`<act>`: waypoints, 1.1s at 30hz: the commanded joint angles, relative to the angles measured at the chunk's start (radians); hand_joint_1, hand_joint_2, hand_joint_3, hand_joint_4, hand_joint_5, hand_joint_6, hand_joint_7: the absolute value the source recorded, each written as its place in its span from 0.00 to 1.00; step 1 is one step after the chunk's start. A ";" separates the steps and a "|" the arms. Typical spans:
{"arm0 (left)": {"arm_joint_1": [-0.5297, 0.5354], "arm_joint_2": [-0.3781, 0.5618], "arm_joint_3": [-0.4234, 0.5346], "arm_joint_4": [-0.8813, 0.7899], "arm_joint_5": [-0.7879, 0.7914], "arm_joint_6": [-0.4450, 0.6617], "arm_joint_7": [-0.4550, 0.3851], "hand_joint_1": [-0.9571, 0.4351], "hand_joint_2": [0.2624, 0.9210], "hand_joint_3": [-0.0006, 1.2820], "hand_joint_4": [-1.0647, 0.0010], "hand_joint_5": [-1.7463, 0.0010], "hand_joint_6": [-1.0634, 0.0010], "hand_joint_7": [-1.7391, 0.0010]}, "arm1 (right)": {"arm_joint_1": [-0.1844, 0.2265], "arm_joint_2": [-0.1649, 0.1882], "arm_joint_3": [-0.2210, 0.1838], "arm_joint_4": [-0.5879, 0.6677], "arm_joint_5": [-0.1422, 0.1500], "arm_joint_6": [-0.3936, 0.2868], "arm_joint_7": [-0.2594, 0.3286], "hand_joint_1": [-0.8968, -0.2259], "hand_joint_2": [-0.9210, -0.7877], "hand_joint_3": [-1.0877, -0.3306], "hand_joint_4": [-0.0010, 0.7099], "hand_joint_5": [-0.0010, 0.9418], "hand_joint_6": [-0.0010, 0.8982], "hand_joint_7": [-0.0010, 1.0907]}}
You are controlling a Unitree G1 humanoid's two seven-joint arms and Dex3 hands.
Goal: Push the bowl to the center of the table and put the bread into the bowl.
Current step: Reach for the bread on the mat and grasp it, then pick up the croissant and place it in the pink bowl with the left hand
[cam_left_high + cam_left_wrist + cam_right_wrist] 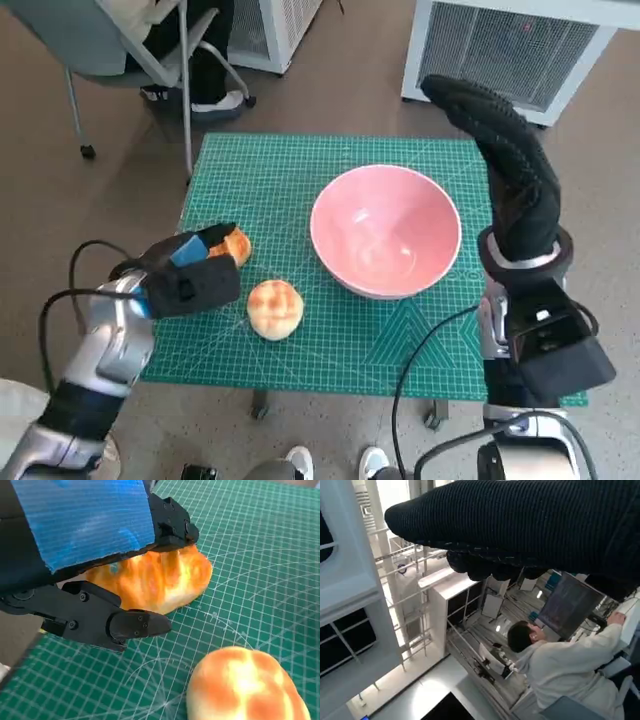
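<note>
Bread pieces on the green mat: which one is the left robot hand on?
The elongated golden-brown loaf at the mat's left edge, under the left robot hand. The round golden bun lies apart, nearer the pink bowl.

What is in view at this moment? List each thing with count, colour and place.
bowl: one, pink, on the mat right of middle.
round bread roll: one, golden, on the mat left of the bowl.
long bread: one, orange-brown, on the mat at the left hand's fingers.
cutting mat: one, green, covering the table.
chair: one, grey, beyond the table.
white units: two, on the floor behind.
person: one, white top, seen from the right wrist.
left hand: black, blue tape, around the long bread.
right hand: black glove, raised, holding nothing.
</note>
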State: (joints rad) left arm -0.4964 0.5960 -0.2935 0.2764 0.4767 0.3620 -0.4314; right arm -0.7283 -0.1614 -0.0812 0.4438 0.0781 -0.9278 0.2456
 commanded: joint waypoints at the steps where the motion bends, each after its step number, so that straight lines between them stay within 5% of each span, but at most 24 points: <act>1: -0.033 -0.029 0.000 0.123 0.002 -0.051 0.049 0.42 1.00 0.20 0.70 0.98 0.69 0.99 | 0.025 -0.008 0.003 -0.006 0.010 0.016 0.003 0.48 0.00 0.48 0.40 0.00 0.04 0.64; 9: -0.075 -0.062 0.023 0.290 -0.019 -0.148 0.152 0.58 1.00 0.14 0.32 0.91 0.42 0.93 | 0.031 -0.005 0.006 -0.012 0.007 0.017 0.000 0.48 0.00 0.48 0.40 0.00 0.04 0.64; 10: -0.079 -0.066 0.026 0.305 -0.022 -0.158 0.162 0.62 1.00 0.15 0.35 0.68 0.50 0.69 | 0.031 -0.004 0.006 -0.011 0.006 0.016 0.000 0.48 0.00 0.48 0.40 0.00 0.04 0.64; 14: -0.089 -0.074 0.041 0.346 -0.035 -0.194 0.189 0.67 1.00 0.17 0.42 0.31 0.60 0.34 | 0.033 -0.003 0.007 -0.006 0.003 0.010 -0.001 0.49 0.00 0.48 0.41 0.00 0.04 0.64; 24: -0.100 -0.069 0.095 0.336 -0.084 -0.259 0.220 0.69 1.00 0.14 0.43 0.25 0.57 0.26 | 0.034 -0.003 0.006 0.001 -0.009 0.003 -0.007 0.49 0.00 0.48 0.43 0.01 0.04 0.64; 33: -0.099 -0.064 0.163 0.139 -0.129 -0.239 0.217 0.69 1.00 0.12 0.42 0.26 0.53 0.28 | 0.032 -0.003 0.007 0.006 -0.017 0.001 -0.012 0.50 0.00 0.48 0.43 0.01 0.03 0.65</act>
State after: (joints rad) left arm -0.5903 0.5318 -0.1621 0.5120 0.3726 0.1184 -0.2134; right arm -0.7217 -0.1598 -0.0769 0.4375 0.0733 -0.9269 0.2409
